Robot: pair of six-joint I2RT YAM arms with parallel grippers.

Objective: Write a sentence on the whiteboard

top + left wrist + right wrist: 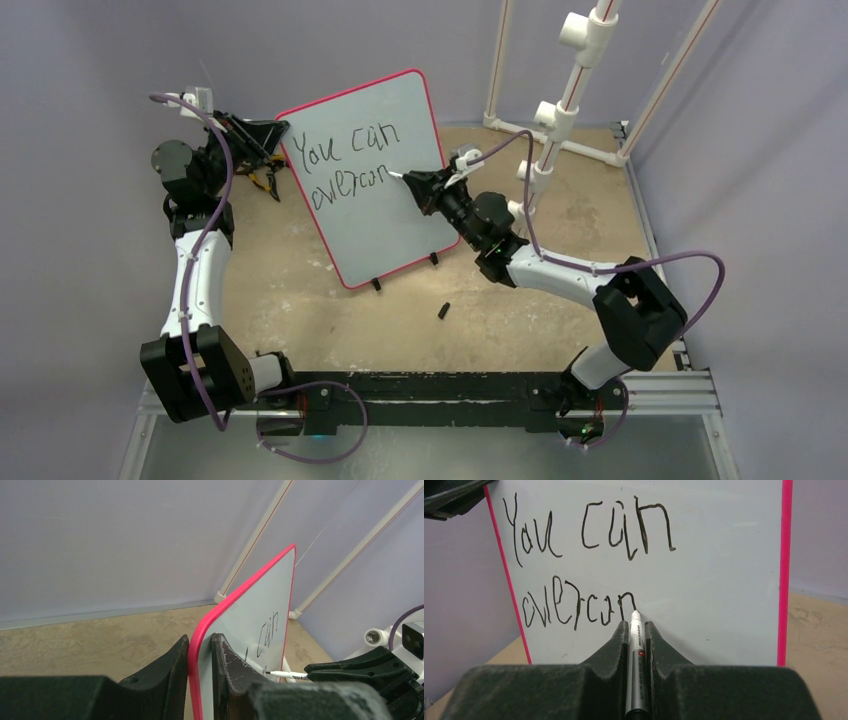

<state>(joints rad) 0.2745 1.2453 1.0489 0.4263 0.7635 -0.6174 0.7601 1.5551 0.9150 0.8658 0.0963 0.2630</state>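
Observation:
The whiteboard (pixel 400 120) stands upright on small black feet, with a red-pink rim. Black lettering (pixel 345 165) on it reads "You can" over "overcon". My left gripper (pixel 272 140) is shut on the board's left edge; in the left wrist view its jaws (pixel 201 652) pinch the pink rim (pixel 240 587). My right gripper (pixel 425 185) is shut on a white and silver marker (pixel 636 650). The marker's tip touches the board at the end of the last letter of the lettering (pixel 579 607). The marker also shows in the left wrist view (pixel 285 673).
A small black marker cap (pixel 443 311) lies on the tan tabletop in front of the board. A white PVC pipe frame (pixel 560 110) stands at the back right. Grey walls close in the back and sides.

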